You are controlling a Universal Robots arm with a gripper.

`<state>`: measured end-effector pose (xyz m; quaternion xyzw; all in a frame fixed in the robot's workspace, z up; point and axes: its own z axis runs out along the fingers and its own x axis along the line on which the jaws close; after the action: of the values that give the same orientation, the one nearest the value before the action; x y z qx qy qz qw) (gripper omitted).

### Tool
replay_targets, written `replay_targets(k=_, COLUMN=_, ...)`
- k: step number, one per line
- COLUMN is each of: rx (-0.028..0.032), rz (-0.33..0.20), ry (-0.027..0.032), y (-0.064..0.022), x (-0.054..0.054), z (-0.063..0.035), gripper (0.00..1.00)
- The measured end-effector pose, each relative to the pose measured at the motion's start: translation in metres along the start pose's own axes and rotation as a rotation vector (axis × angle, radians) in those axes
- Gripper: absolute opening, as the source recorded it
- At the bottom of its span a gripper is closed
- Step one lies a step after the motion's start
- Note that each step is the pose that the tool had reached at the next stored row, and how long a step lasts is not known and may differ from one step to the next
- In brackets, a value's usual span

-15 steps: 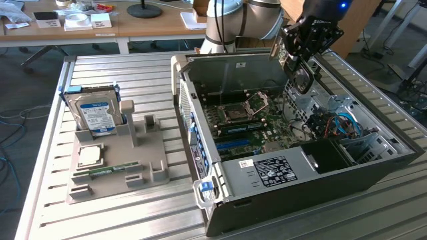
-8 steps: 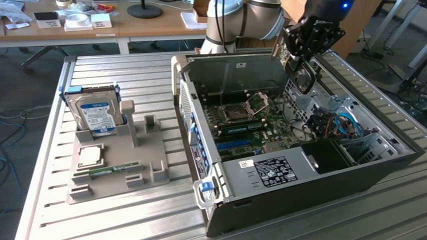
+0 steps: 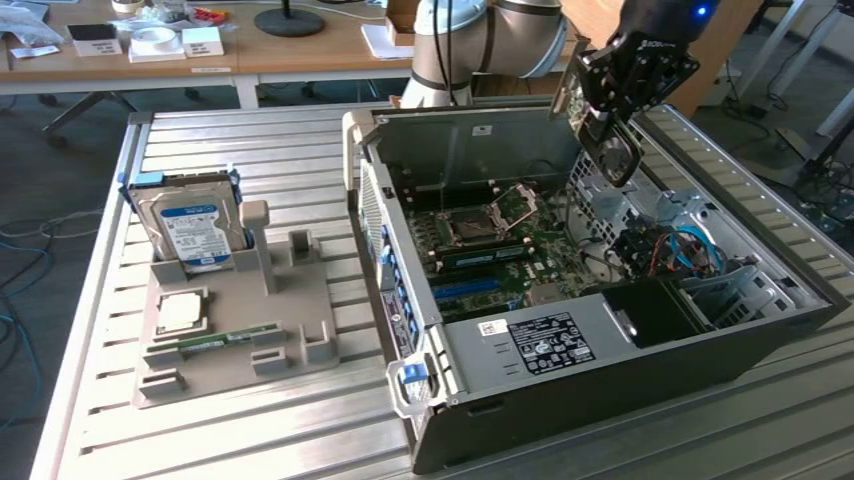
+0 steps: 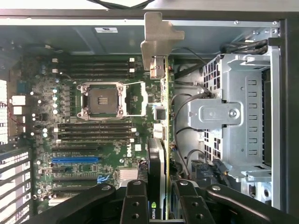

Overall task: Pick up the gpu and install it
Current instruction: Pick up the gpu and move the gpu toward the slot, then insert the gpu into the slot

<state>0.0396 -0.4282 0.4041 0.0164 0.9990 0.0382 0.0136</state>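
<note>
The tool (image 4: 161,198) pinches the gpu (image 4: 162,116) across its faces over the case (image 3: 601,395); likely light, stiff, fragile: best held mid-body.

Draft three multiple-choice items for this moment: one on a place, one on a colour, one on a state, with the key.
1. Where is the gpu?
A. in the grey holder
B. flat on the table slats
C. in the air over the open computer case

2. What colour is the label on the hard drive?
A. blue
B. red
C. yellow

3. How is the claw?
A. open and empty
B. shut on the gpu
C. resting on the table

Key:
1 C, the exterior view shows the card hanging above the case's open side, not seated in a slot.
2 A, the drive standing in the holder has a blue label.
3 B, the wrist view shows the fingers pressed on both sides of the card's edge.
</note>
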Motion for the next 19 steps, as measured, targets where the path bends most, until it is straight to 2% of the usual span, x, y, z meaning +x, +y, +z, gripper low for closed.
replay_targets(k=4, rx=-0.0001, rz=0.0, ry=0.0, y=0.0004, x=-0.0056, z=0.0003, gripper=0.27)
replay_targets(k=19, rx=-0.0001, rz=-0.003, ry=0.0002, y=0.0004, x=-0.0056, z=0.0002, gripper=0.27)
